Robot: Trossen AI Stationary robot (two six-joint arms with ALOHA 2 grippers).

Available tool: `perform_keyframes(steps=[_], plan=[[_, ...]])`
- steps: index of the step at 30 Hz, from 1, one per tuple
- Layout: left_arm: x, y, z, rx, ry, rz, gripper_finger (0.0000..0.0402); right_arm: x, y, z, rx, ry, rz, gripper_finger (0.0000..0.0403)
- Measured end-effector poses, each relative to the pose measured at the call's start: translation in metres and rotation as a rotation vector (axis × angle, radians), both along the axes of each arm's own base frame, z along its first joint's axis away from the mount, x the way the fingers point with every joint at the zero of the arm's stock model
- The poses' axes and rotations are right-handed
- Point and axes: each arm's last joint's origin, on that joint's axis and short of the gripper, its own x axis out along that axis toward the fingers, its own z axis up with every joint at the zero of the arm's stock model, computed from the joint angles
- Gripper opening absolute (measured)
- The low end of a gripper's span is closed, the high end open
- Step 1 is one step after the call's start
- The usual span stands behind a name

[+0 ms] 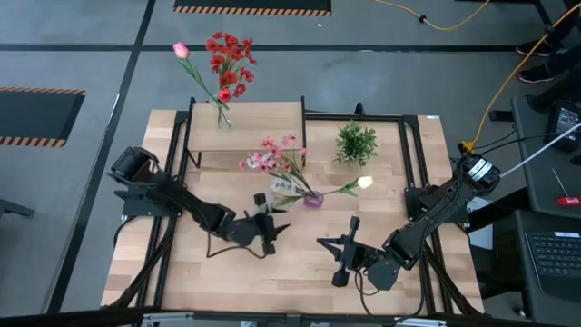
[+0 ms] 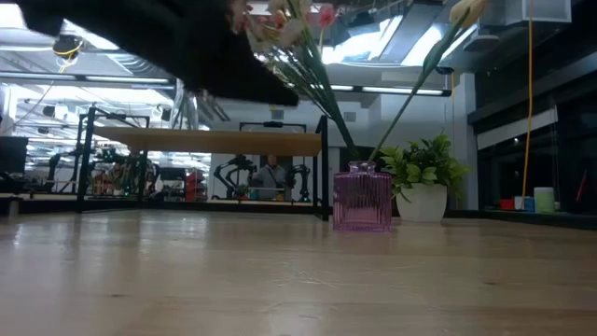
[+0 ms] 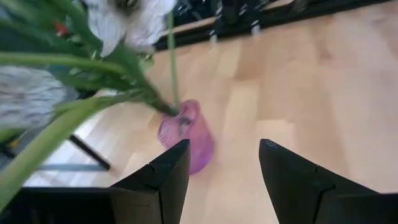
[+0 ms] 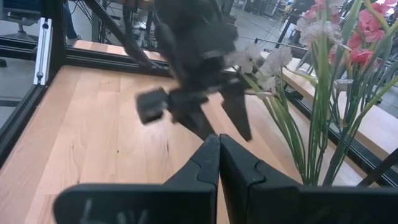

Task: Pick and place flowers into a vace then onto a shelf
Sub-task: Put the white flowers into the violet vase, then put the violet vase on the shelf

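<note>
I see the purple vase (image 1: 313,199) at the frame's centre already holding several flowers (image 1: 277,161). One vase with red flowers (image 1: 229,62) stands on the shelf (image 1: 263,123), upper left. My left gripper (image 1: 269,235) is open and empty beside it; the right gripper (image 1: 342,262) is closed, empty. Moving the purple vase to the shelf remains.

Pink and cream flowers (image 1: 290,168) stand in a purple vase (image 1: 313,199), leaning outward. Red flowers (image 1: 229,65) stand in a clear vase on the wooden shelf (image 1: 259,123).

No text, label, brand, number or sign could be read anywhere in these views, near or far
</note>
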Motion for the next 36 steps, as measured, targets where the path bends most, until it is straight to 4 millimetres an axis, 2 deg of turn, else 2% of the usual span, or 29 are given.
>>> perform_keyframes(steps=[7, 15, 21, 26, 31, 36], plan=[[-0.027, -0.022, 0.014, -0.014, -0.013, -0.098, 0.0184, 0.0, 0.0, 0.0, 0.002, 0.0, 0.003, 0.0014], [-0.073, -0.025, 0.0, -0.119, -0.048, -0.157, 0.0184, -0.007, 0.01, 0.0, 0.028, 0.008, 0.069, 0.0014], [-0.102, -0.03, -0.005, -0.153, -0.133, -0.198, 0.0174, -0.022, 0.023, -0.004, 0.144, 0.001, 0.098, 0.0014], [-0.115, -0.039, 0.001, -0.131, -0.16, -0.226, 0.0131, -0.031, 0.027, -0.014, 0.237, 0.095, 0.151, 0.001], [-0.126, -0.044, 0.008, -0.135, -0.153, -0.286, 0.007, -0.039, 0.019, -0.027, 0.302, 0.168, 0.048, 0.0006], [-0.136, -0.043, 0.016, -0.181, -0.111, -0.375, 0.0008, -0.039, 0.006, -0.033, 0.272, 0.162, -0.068, 0.0014]])
